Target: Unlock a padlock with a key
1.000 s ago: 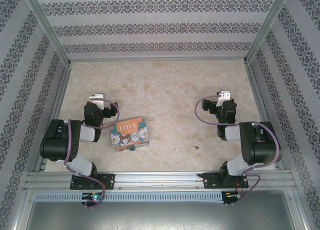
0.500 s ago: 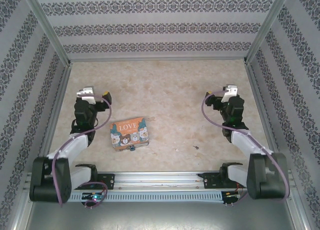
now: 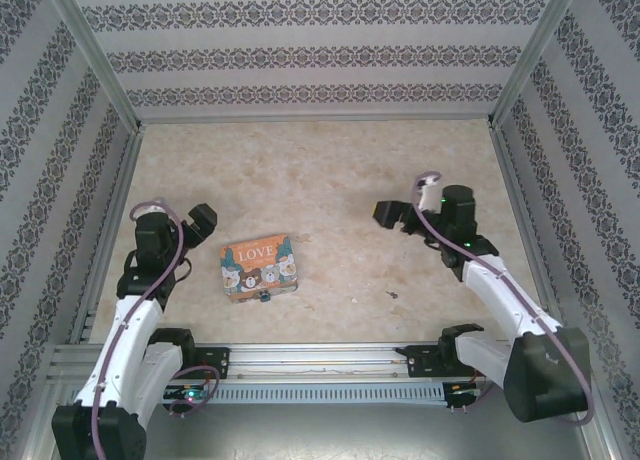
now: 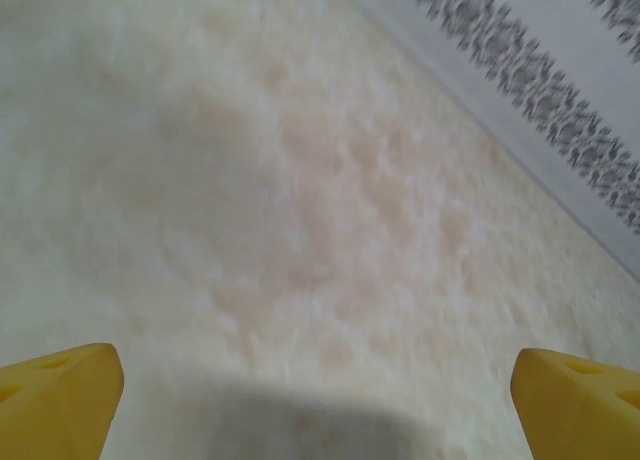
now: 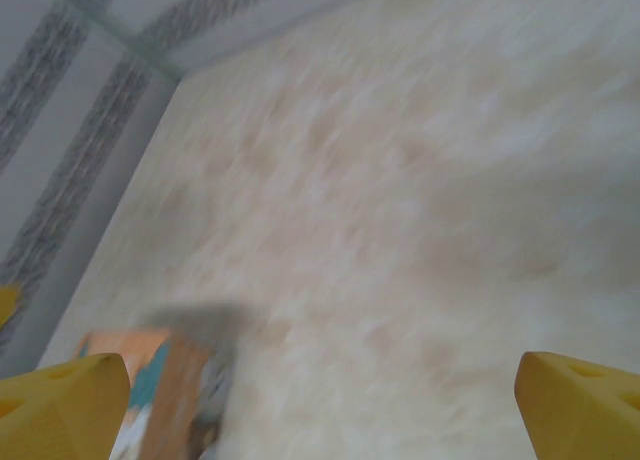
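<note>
Left gripper [image 3: 177, 218] jaws spread wide, nothing between yellow fingertips [image 4: 60, 400], just left of bear-print "LOVE" tin box [image 3: 260, 266]. Right gripper [image 3: 400, 214] likewise wide apart, empty, well right of tin. Tiny dark teal-blue padlock [image 3: 264, 298] touching tin's near edge; shackle too small to make out. Tiny thin dark key [image 3: 393, 296] mere speck on bare table right of tin, shape unreadable. Right wrist view blurred, tin cut off at lower left corner. Beige marbled tabletop [image 3: 330, 170]; pale walls with dark patterned stripes [image 3: 320, 55]; aluminium rail [image 3: 320, 352] along near edge.
</note>
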`<state>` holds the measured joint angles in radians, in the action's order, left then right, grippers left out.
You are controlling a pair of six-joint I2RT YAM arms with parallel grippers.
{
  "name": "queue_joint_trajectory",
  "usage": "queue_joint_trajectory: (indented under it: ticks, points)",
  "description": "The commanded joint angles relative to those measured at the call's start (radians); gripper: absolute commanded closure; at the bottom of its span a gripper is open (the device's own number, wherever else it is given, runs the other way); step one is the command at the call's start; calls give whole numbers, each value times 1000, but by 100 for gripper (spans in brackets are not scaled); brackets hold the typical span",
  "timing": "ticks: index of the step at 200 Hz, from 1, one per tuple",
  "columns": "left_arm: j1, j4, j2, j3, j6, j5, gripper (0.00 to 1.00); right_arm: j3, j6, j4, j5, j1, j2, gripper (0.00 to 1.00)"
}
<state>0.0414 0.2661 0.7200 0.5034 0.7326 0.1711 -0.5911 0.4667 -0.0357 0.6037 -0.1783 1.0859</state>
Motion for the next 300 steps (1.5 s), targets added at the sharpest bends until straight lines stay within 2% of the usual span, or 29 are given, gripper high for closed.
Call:
queue_joint_trajectory:
  ticks: [1, 26, 51, 81, 123, 175, 223, 300]
  points:
    - [9, 244, -54, -17, 130, 127, 0, -44, 1, 107, 121, -119, 64, 2]
    - [4, 277, -94, -25, 152, 212, 0, -90, -7, 126, 100, -265, 179, 2]
    - [-8, 286, -96, -46, 163, 242, 1, -152, -3, 123, 96, -382, 301, 2]
    - [-17, 257, -74, -81, 166, 277, 0, -210, 12, 99, 56, -477, 411, 2]
    - [-60, 155, 1, -112, 169, 319, 0, -283, 26, 73, 33, -552, 533, 2]
    - [-193, 46, 81, -110, 199, 278, 0, -366, 46, 54, 39, -572, 642, 2]
    - [-251, -33, 199, -48, 191, 267, 0, -385, 71, 19, 65, -567, 663, 2]
    - [-379, -180, 583, 195, 132, 268, 0, -333, 99, -3, 58, -482, 606, 8]
